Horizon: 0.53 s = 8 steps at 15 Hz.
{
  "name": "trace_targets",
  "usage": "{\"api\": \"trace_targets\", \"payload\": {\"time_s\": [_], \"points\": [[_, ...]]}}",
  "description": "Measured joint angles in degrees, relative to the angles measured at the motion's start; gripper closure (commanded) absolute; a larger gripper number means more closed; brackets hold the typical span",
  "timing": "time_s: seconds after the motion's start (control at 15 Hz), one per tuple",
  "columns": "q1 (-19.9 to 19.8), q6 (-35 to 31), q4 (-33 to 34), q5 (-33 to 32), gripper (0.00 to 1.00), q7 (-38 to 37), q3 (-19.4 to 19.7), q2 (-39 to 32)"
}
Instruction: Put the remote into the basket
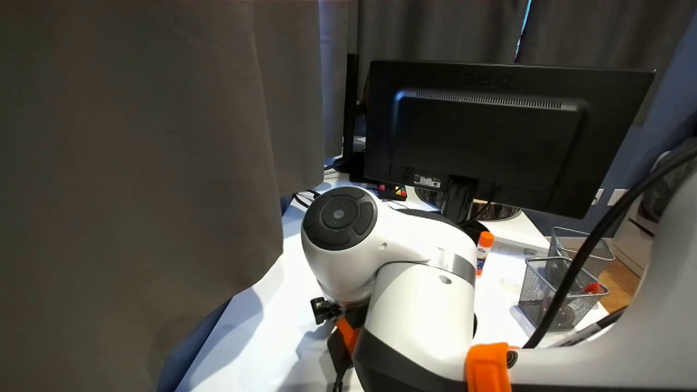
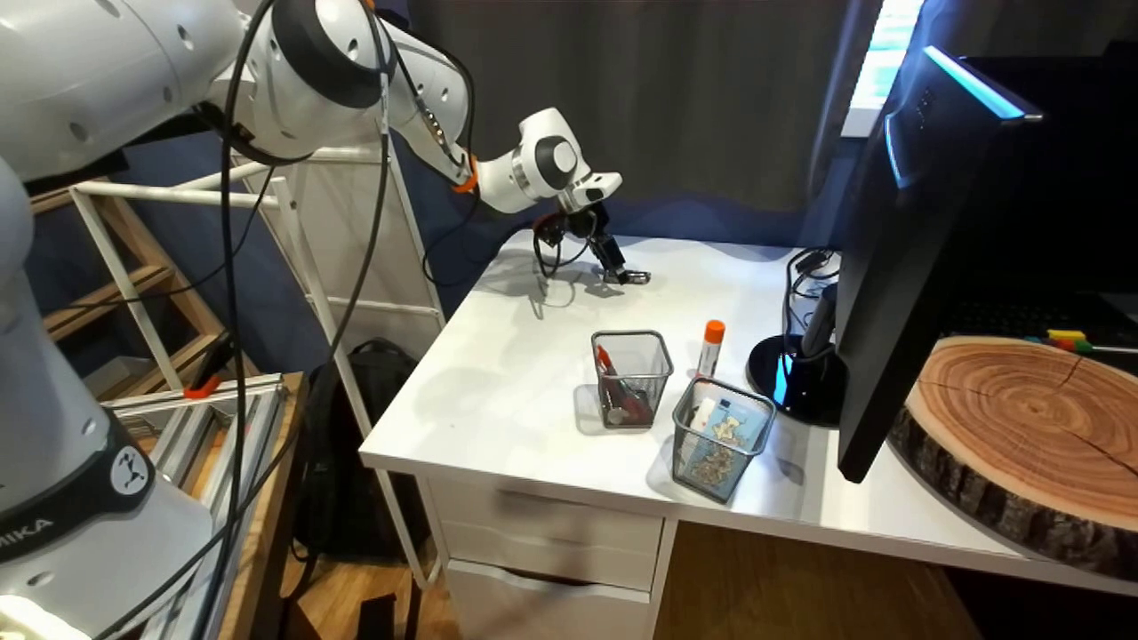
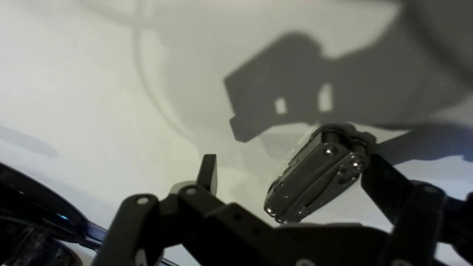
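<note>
In the wrist view the tool (image 3: 293, 171) is standing spread wide, and the remote (image 3: 316, 177), a dark grey oblong bar with shiny round studs, is lying on the white counter (image 3: 103, 99) between its fingers (image 3: 208, 173). The remote is slanting from about 2 o'clock to 8 o'clock, its upper end sitting right beside the finger at 3 o'clock; whether the two are touching, I cannot tell. A gap is showing between the remote and the finger at 9 o'clock. A grey shadow (image 3: 277, 81) is falling across the counter toward 11 o'clock of the remote.

In an exterior view the arm (image 2: 502, 185) is hanging over the counter's far end, the tool pointing down at the remote. Well apart from the remote, toward 6 o'clock, a wire-mesh basket (image 2: 649, 396) is standing upright, holding a red stick (image 2: 605, 358) at its 10 o'clock corner. A second mesh basket (image 2: 698, 462) is standing just beside it at 4 o'clock, holding a blue printed item (image 2: 738, 427); which basket the task is naming, I cannot tell. Near both, an orange-capped glue stick (image 2: 712, 338) is standing upright, and a black monitor (image 2: 925, 267) is standing toward 2 o'clock of it.
</note>
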<state>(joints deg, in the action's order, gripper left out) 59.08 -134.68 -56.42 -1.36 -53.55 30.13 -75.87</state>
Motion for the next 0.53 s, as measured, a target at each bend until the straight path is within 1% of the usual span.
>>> {"api": "trace_targets", "payload": {"time_s": [0.2,0.47,0.53], "points": [[-0.1,0.7,0.2,0.9,0.00,-4.2,0.3,0.0],[-1.4,0.3,0.2,5.5,0.00,-10.5,-0.4,0.0],[-2.0,-0.3,0.2,6.5,0.25,-11.6,-0.7,0.0]]}}
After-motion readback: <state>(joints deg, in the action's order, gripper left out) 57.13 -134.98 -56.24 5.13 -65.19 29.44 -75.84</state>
